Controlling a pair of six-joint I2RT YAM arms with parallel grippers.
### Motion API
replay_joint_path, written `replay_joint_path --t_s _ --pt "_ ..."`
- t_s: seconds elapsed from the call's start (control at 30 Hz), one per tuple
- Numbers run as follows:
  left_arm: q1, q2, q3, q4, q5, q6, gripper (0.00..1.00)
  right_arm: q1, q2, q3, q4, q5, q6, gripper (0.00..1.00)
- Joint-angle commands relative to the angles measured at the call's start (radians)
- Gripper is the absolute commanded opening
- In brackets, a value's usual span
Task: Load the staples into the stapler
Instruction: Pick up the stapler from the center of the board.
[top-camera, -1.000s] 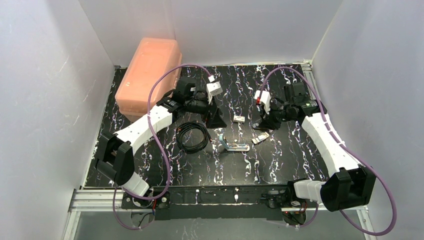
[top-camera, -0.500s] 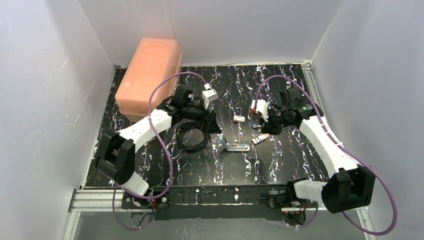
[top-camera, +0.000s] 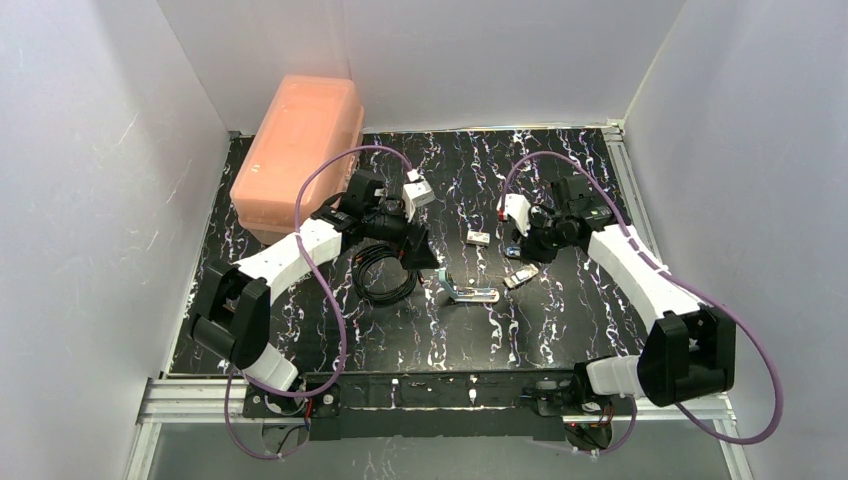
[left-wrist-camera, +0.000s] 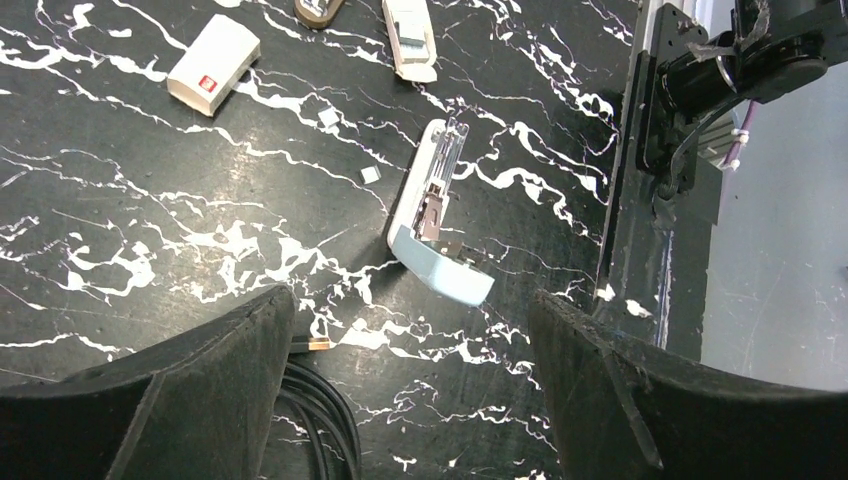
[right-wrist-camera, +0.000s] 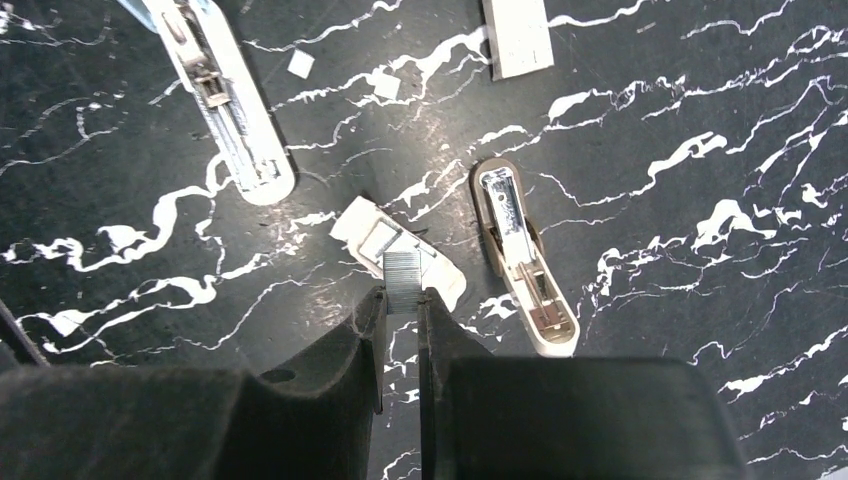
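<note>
Right end effector lowered, clamping staples over sleeve; left end effector apart.

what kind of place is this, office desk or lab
Most likely a robotics lab test cell, not an office: plain white walls box in a black marbled tabletop, and a left arm and right arm are bolted to an aluminium rail at its near edge.

A: Right wrist view: what is lost?
B: The stapler runs off the top edge; the lower end of the staples is hidden between the fingers of the right hand.
A: Left wrist view?
B: The cable is cut by the bottom edge.
</note>
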Motion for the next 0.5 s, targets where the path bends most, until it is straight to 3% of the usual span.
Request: replay_joint_path --t_s 0.0,0.23,0.47 --pt "-0.001 -0.009 0.073 -0.038 0.013 0.041 0.84 0.002 0.049 0.06 0.047 0.059 0.009 0.08" --pt "-0.001 -0.002 0.094 -0.045 -0.004 0.029 0.84 0.002 0.142 0.114 0.034 0.1 -0.031 0.08" --pt "-0.002 -0.044 0.038 -0.036 0.017 0.02 0.83 0.003 0.147 0.133 0.011 0.045 -0.053 0.08"
